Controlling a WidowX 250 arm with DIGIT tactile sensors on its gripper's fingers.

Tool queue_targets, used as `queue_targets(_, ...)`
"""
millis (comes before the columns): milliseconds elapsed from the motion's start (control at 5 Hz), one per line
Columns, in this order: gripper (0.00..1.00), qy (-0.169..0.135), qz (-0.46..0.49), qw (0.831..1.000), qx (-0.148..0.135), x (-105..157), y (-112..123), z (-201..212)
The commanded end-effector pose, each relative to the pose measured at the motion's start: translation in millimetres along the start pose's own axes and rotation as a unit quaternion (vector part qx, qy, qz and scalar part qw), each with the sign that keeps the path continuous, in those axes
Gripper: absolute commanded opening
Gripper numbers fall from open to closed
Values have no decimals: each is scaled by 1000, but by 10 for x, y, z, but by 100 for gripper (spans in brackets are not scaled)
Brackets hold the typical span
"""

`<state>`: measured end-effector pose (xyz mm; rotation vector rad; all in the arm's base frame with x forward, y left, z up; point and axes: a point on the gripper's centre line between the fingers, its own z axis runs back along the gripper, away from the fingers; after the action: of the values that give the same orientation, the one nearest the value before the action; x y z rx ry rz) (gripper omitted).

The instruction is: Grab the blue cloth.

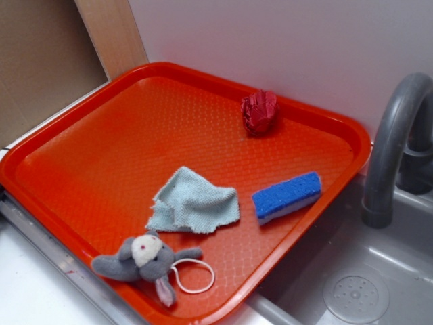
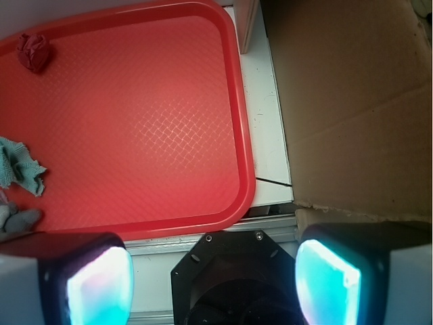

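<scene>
The blue cloth (image 1: 193, 202), a small pale light-blue terry rag with frayed edges, lies flat on the orange tray (image 1: 101, 135), near its front. In the wrist view only a part of the cloth (image 2: 19, 166) shows at the left edge. My gripper (image 2: 213, 284) is open and empty, its two fingers (image 2: 98, 288) wide apart at the bottom of the wrist view. It is high above the tray's corner and the counter strip, far from the cloth. The gripper is out of the exterior view.
A grey plush toy (image 1: 145, 257) with a white loop lies in front of the cloth. A bright blue sponge (image 1: 287, 196) lies to the right, a red crumpled wad (image 1: 260, 112) at the back. A grey faucet (image 1: 389, 142) and sink stand right. Cardboard (image 2: 352, 101) stands beside the tray.
</scene>
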<state>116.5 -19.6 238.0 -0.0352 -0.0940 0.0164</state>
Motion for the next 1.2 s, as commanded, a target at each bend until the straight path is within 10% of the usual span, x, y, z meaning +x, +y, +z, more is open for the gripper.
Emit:
queue_targets(0, 100, 0, 0, 1000, 0, 0, 0, 0)
queue_targets(600, 100, -82, -107, 984, -119, 332, -1259, -296)
queue_targets(1000, 100, -47, -167, 968, -182, 250, -2139, -648)
